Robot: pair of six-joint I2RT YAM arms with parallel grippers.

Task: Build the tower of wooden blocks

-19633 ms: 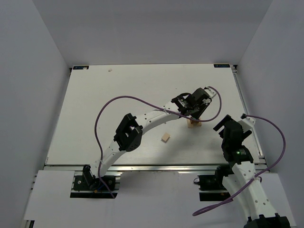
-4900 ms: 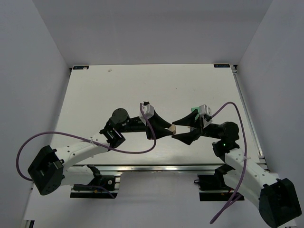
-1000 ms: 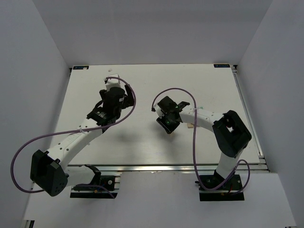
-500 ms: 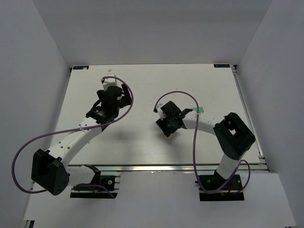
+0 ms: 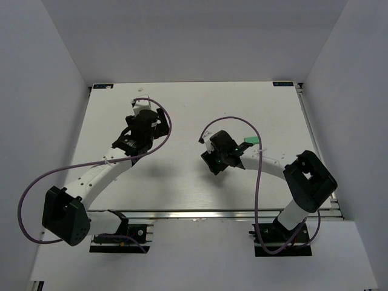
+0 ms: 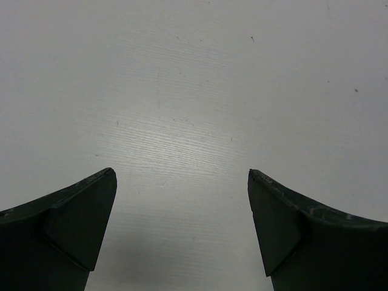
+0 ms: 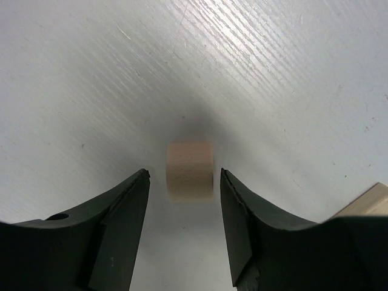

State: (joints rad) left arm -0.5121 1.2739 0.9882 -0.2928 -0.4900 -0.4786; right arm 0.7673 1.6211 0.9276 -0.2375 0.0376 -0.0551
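A small light tan block (image 7: 190, 170) lies on the white table between the fingers of my right gripper (image 7: 184, 171), which is open, with a gap on each side of the block. From above, that gripper (image 5: 213, 162) points down near the table's middle and hides the block. The corner of another tan piece (image 7: 371, 197) shows at the right edge of the right wrist view. A green block (image 5: 250, 141) lies beside the right arm. My left gripper (image 6: 181, 171) is open over bare table, at the back left (image 5: 145, 124). No stacked tower shows.
The white table (image 5: 182, 182) is walled by white panels on three sides. A purple cable (image 5: 233, 121) loops over the right arm and another (image 5: 36, 188) hangs off the left arm. The metal rail (image 5: 200, 213) runs along the near edge.
The right arm's gripper has moved left to near the table's middle. The green block has come into view. The left gripper has moved well to the left.
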